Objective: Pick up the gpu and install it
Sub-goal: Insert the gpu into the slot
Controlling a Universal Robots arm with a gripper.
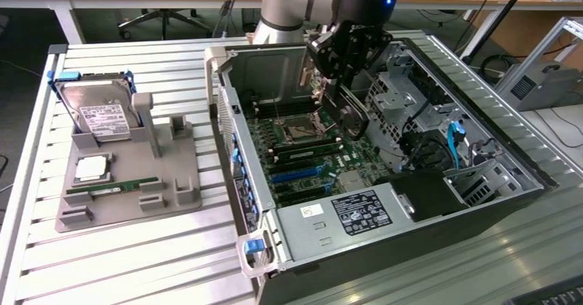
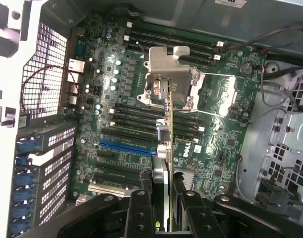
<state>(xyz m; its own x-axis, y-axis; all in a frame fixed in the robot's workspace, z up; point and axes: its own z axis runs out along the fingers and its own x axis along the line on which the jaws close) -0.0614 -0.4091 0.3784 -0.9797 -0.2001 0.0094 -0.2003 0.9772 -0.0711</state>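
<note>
My gripper [image 1: 339,90] hangs inside the open computer case [image 1: 239,141], shut on the gpu [image 1: 350,117]. The card hangs below the fingers, its black round cooler showing, over the green motherboard [image 1: 315,162]. In the wrist view the gpu [image 2: 167,148] appears edge-on, a thin green board with a silver part. There the gripper [image 2: 164,213] clamps it between two black fingers [image 2: 140,210]. The card's far end reaches over the CPU socket [image 2: 173,82]. A blue expansion slot [image 2: 124,147] lies beside the card, apart from it.
A grey fixture [image 1: 173,175] at the exterior view's left holds a hard drive [image 1: 98,114], a CPU [image 1: 93,168] and a RAM stick [image 1: 114,187]. Drive cages and cables [image 1: 451,141] fill the case's right side. The power supply [image 1: 364,213] sits at its near end.
</note>
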